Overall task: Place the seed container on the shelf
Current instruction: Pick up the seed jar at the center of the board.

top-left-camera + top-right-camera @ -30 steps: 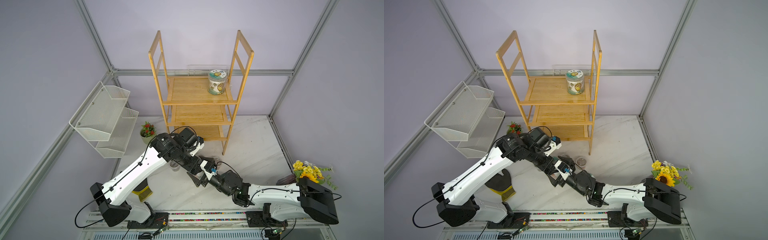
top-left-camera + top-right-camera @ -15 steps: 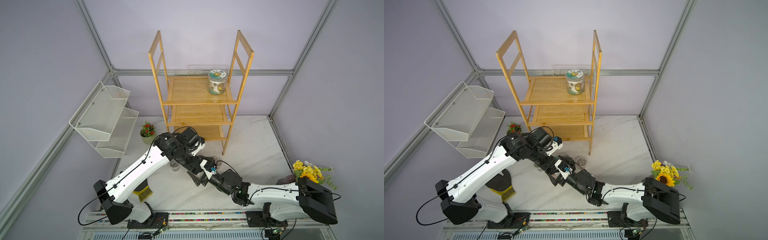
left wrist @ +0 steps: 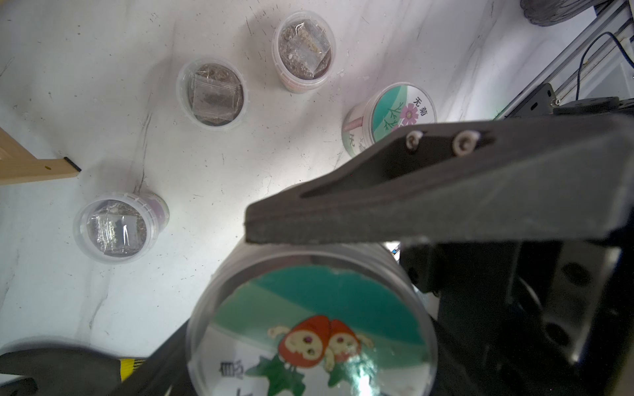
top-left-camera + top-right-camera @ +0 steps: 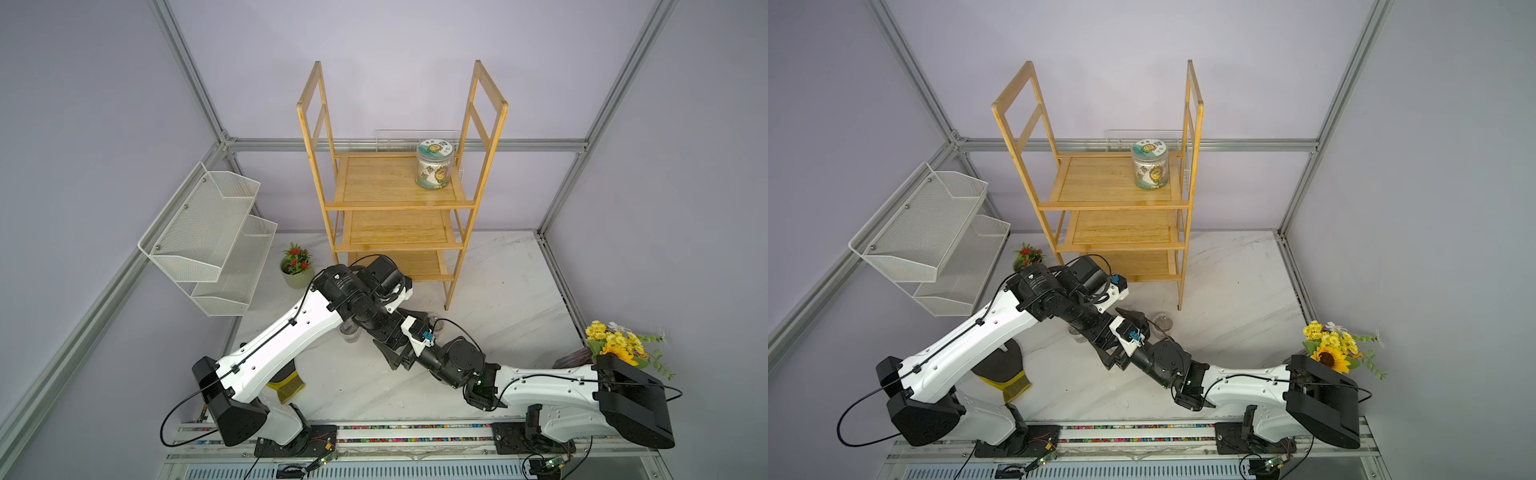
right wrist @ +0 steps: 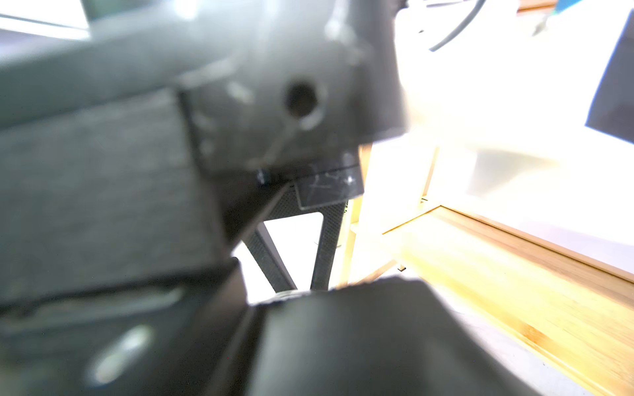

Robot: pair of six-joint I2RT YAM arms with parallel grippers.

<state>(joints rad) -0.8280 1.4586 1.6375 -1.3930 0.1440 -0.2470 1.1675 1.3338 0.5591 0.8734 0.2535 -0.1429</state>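
Note:
My left gripper (image 3: 317,339) is shut on the seed container (image 3: 308,319), a clear jar with a green lid showing a red cartoon figure. The jar hangs well above the table. In both top views the arms hide it. My right gripper (image 4: 401,332) stands open beside it, and one of its dark fingers (image 3: 394,202) reaches across just past the jar's rim. The bamboo shelf (image 4: 374,178) (image 4: 1100,178) stands behind the arms. Another labelled jar (image 4: 433,164) (image 4: 1150,164) sits at the right of its top tier. The right wrist view is blurred, filled by dark arm parts, with a shelf tier (image 5: 514,291) beyond.
On the marble table below lie several small clear cups (image 3: 211,92) and a flower-lid jar (image 3: 391,113), near the shelf foot (image 3: 37,168). A white wire basket (image 4: 208,232) hangs on the left wall. A small red-flower pot (image 4: 296,266) and a sunflower bunch (image 4: 615,345) flank the arms.
My left arm has leaned slightly to the right, toward the shelf, carrying its wrist with it. The right arm has stayed almost still. Neither gripper's opening has changed.

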